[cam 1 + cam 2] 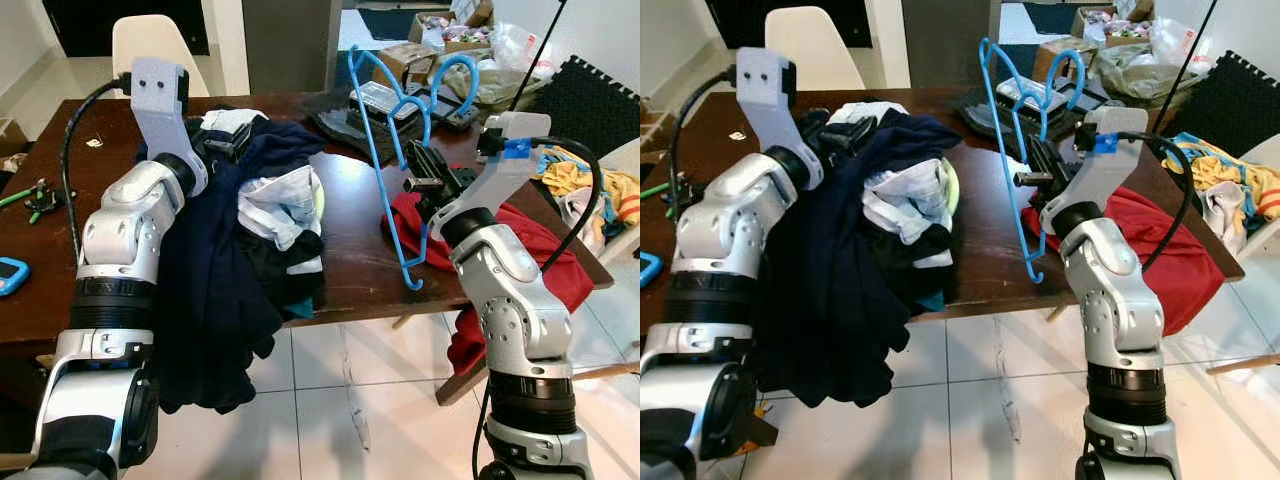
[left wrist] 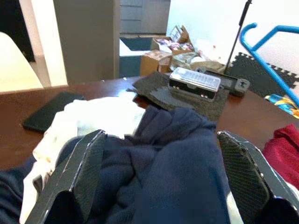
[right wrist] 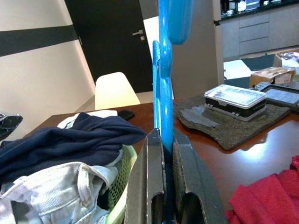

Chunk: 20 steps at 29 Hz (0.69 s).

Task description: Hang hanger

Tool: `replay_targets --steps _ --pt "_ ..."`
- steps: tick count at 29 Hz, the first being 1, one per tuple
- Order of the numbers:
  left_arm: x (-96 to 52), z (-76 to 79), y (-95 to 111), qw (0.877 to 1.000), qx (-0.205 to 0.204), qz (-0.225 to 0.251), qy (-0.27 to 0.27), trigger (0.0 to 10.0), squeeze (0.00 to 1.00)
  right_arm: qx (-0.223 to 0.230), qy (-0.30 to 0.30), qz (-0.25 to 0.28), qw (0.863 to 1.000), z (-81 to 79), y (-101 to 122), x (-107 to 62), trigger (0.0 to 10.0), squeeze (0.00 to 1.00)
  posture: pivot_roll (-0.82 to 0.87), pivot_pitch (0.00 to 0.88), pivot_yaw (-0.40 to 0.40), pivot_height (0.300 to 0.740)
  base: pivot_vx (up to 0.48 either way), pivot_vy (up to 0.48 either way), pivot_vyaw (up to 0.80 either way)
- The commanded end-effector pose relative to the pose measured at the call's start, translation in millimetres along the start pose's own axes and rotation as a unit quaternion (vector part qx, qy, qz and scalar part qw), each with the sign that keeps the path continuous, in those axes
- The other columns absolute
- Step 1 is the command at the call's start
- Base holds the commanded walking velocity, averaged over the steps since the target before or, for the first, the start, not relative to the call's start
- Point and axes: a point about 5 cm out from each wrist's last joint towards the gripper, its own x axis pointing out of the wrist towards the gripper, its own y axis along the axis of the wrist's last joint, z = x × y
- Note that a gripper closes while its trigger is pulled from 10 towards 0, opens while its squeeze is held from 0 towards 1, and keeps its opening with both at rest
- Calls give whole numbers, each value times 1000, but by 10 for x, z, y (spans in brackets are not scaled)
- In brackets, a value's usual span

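The dark brown wooden table (image 1: pixel 350 240) is partly hidden under a heap of clothes topped by a navy blue garment (image 1: pixel 215 270), which spills over the near edge. A red cloth (image 1: pixel 540 250) drapes off the right side, partly behind the right arm. The blue plastic hanger (image 1: pixel 385 150) stands upright over the table, clamped between the right gripper's (image 3: pixel 163 186) closed fingers. The left gripper (image 2: pixel 159 172) straddles the navy garment, fingers spread. No writing is legible.

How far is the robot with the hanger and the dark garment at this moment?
Done: the right gripper is shut on the blue hanger, raised above the table. In hand: the left gripper is open around a fold of the navy garment. Left: the garment is not yet on the hanger.
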Motion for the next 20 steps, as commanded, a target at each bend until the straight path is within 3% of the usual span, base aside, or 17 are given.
replay_targets --steps 1,7,10,20 --pt "-19 37 98 999 28 27 9 10000 0 1 2 3 1000 -14 13 -16 10000 0 61 160 -24 740 420 0 0" --pt "-102 66 283 993 91 65 39 10000 0 4 3 6 1000 -20 18 -11 10000 0 70 161 -25 740 377 0 0" --pt "-141 80 301 991 103 69 50 10000 0 6 5 7 1000 -27 19 -5 10000 0 72 160 -26 740 394 0 0" --pt "-208 208 178 992 96 62 55 10000 0 7 8 8 1000 -32 19 1 10000 0 75 161 -26 740 232 0 0"
